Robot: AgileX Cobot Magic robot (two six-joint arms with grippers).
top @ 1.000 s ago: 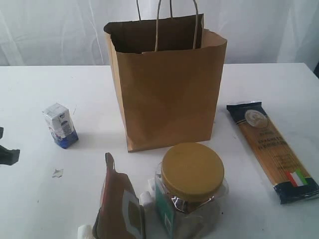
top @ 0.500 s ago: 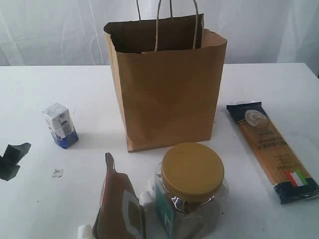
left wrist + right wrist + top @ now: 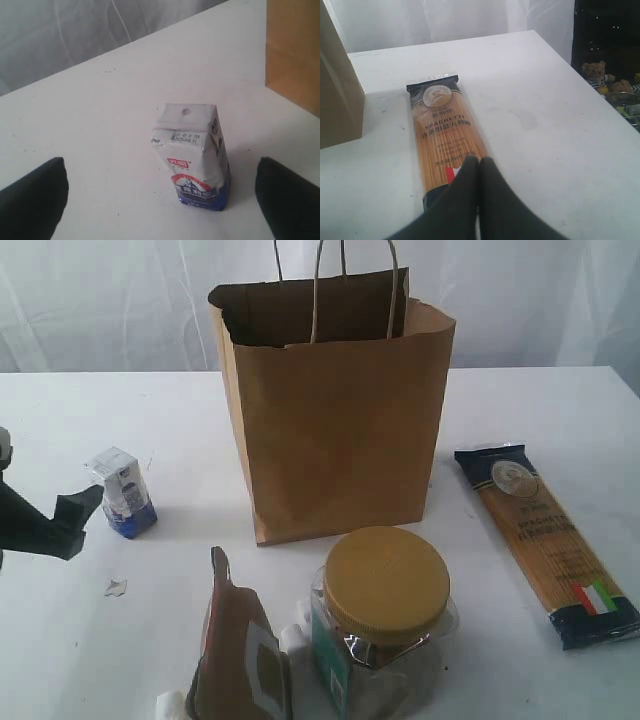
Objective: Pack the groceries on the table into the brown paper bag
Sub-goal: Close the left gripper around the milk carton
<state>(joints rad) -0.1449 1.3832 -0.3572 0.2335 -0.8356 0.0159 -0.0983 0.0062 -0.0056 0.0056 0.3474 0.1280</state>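
At the table's (image 3: pixel 540 410) centre stands the brown paper bag (image 3: pixel 335 430); spaghetti packet (image 3: pixel 548 540) at its 4 o'clock, jar (image 3: pixel 385 590) and pouch (image 3: pixel 235 650) at 6, small carton (image 3: pixel 120 492) at 8; wrist views reveal the left gripper (image 3: pixel 75 520) spread wide facing the carton, and the right gripper (image 3: pixel 479 161) pinched closed over the spaghetti.

Left pincer (image 3: pixel 62 518): was matte black and angular, ending in a wedge-shaped tip.
Left pincer fingers (image 3: pixel 33 200): were two broad black blocks, smooth, with rounded corners.
Right pincer (image 3: pixel 479 167): was matte black, its two smooth fingers tapering to rounded tips.
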